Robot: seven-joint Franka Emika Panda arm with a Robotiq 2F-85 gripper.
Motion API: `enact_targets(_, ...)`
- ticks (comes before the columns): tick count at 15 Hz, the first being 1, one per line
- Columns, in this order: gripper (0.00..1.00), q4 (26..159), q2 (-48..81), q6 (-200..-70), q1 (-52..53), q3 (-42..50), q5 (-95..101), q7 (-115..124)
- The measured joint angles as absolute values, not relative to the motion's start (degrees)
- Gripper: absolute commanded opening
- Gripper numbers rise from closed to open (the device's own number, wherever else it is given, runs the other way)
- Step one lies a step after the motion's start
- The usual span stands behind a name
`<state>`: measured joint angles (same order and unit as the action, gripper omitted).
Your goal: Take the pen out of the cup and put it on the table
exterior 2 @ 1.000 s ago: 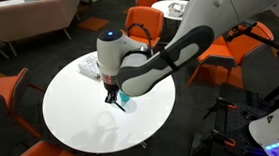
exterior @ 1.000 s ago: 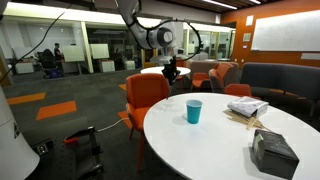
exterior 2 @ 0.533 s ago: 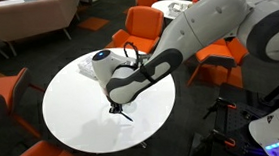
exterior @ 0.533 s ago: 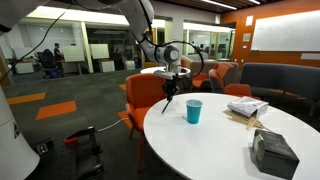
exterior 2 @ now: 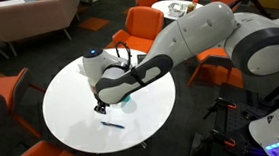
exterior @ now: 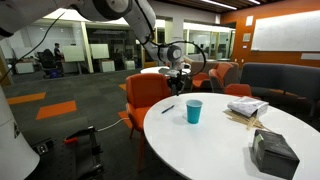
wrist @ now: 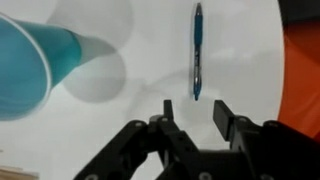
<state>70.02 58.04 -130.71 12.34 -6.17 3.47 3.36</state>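
Note:
The dark pen (exterior: 168, 108) lies flat on the round white table (exterior: 205, 145), near its edge and beside the teal cup (exterior: 193, 111). It also shows in the exterior view from above (exterior 2: 111, 123) and in the wrist view (wrist: 197, 50). My gripper (wrist: 192, 110) is open and empty, well above the table and short of the pen's near end. In the exterior views the gripper (exterior: 178, 74) (exterior 2: 100, 109) hangs above the pen. In the wrist view the cup (wrist: 40, 62) is at the left. In the exterior view from above my arm mostly hides the cup (exterior 2: 128, 101).
A dark grey box (exterior: 272, 152), pale wooden sticks (exterior: 243, 119) and a white packet (exterior: 247, 106) lie on the table's far side. Orange chairs (exterior: 147, 95) (exterior 2: 10, 93) ring the table. A smaller round white table (exterior 2: 174, 7) stands behind.
My gripper came down from above the cup toward the table beside it and let go of the pen. The pen now lies flat on the table.

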Motion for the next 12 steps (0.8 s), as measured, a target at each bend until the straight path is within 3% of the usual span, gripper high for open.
enact_targets(3,1.00,71.28,55.64,-136.12,12.53,-5.21,3.88,3.65)
enact_targets(12,1.00,91.77,35.95,-140.40,15.29,0.32,7.47,12.03)
